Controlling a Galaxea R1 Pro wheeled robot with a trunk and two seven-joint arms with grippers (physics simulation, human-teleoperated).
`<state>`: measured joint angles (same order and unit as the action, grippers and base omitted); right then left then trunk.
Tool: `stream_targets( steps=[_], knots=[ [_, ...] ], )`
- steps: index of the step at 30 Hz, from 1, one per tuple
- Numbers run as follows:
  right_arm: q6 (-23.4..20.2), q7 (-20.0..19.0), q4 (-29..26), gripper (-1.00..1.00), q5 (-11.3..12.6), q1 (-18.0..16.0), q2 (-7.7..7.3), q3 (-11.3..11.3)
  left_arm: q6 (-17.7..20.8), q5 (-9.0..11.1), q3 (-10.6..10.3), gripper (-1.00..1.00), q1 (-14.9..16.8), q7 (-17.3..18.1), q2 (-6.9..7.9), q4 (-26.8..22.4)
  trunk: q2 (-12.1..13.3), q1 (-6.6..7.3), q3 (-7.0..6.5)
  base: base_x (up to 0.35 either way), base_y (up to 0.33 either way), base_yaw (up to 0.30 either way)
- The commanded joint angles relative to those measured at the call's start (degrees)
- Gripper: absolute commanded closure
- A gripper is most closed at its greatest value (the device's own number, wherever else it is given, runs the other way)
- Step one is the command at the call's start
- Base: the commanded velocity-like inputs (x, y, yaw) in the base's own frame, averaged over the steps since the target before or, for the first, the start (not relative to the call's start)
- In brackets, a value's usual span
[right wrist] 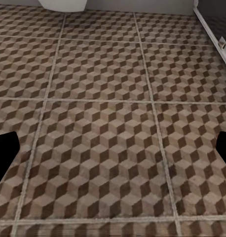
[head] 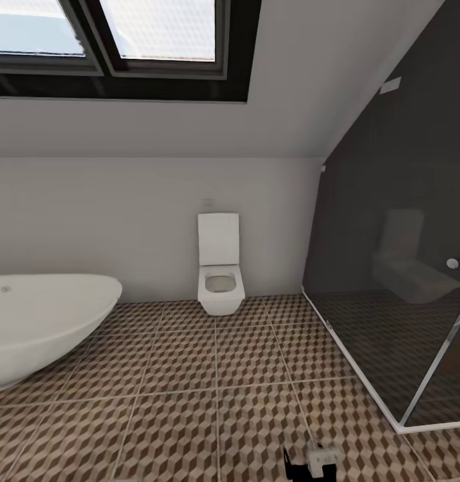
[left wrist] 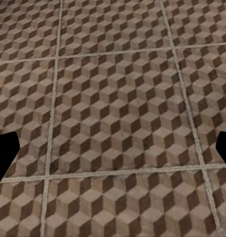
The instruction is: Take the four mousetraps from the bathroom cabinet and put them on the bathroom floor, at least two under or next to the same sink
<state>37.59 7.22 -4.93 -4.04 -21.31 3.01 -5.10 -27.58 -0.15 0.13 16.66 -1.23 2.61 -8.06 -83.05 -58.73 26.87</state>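
Left gripper point(left wrist: 113, 153) spread above bathroom floor point(left wrist: 118, 98); right gripper point(right wrist: 113, 153) spread; toilet point(head: 220, 264) ahead.

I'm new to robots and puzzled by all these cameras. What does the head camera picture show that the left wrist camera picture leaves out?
Head view alone: a white bathtub at the left, a white wall-hung toilet with its lid raised against the far wall, a dark glass shower enclosure at the right, and a skylight window in the sloped ceiling.

Left wrist view alone: two dark fingertips of the left gripper at the picture's edges, wide apart with nothing between them.

Both: the bathroom floor, with its brown, tan and white cube-pattern tiles and pale grout lines.
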Motion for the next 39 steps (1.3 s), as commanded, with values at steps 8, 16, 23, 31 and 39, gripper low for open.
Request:
stream_targets(
  steps=[8,16,23,31,39],
  knots=[
    [0.1,0.6,0.5,-1.00,-0.4,0.0,-0.11,-0.3,-0.3,0.0,0.0,-1.00,0.0,-0.2,0.30,0.2,0.0,0.00,0.06,0.000,0.000,-0.231],
    [0.1,0.6,0.5,-1.00,-0.4,0.0,-0.14,-0.3,-0.3,0.0,0.0,-1.00,0.0,-0.2,0.36,0.2,0.0,0.00,0.06,0.000,0.000,-0.284],
    [0.1,0.6,0.5,-1.00,-0.4,0.0,-0.22,-0.3,-0.3,0.0,0.0,-1.00,0.0,-0.2,0.35,0.2,0.0,0.00,0.06,0.000,0.000,-0.291],
    [0.1,0.6,0.5,-1.00,-0.4,0.0,-0.28,-0.3,-0.2,0.0,0.0,-1.00,0.0,-0.2,0.30,0.2,0.0,0.00,0.06,0.000,0.000,-0.292],
    [0.1,0.6,0.6,-1.00,-0.4,0.0,-0.36,-0.3,-0.2,0.0,0.0,-1.00,0.0,-0.2,0.29,0.3,0.0,0.00,0.06,0.000,0.000,-0.292]
  ],
)
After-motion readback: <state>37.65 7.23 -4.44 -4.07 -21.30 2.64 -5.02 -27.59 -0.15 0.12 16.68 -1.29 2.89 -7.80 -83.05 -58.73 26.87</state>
